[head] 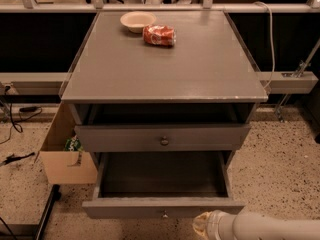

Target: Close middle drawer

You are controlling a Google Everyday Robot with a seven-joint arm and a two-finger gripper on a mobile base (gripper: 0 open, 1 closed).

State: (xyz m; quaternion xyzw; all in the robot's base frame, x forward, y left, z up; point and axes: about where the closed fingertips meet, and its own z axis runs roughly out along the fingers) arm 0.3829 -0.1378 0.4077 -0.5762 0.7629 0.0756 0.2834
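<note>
The grey cabinet (pixel 165 64) has its middle drawer (pixel 162 209) pulled far out, showing an empty dark inside. A small round knob (pixel 164 214) sits at the centre of its flat front. The upper grey drawer (pixel 160 138) above it stands out a little. The lowest drawer is hidden below. My gripper (pixel 204 226) is at the bottom edge of the camera view, just below and right of the middle drawer's front, near its right half. The pale arm runs off to the right.
A cream bowl (pixel 137 21) and a red crushed can (pixel 159 35) lie on the cabinet top at the back. An open cardboard box (pixel 67 159) stands on the floor against the cabinet's left side. Cables (pixel 12 129) lie at the left.
</note>
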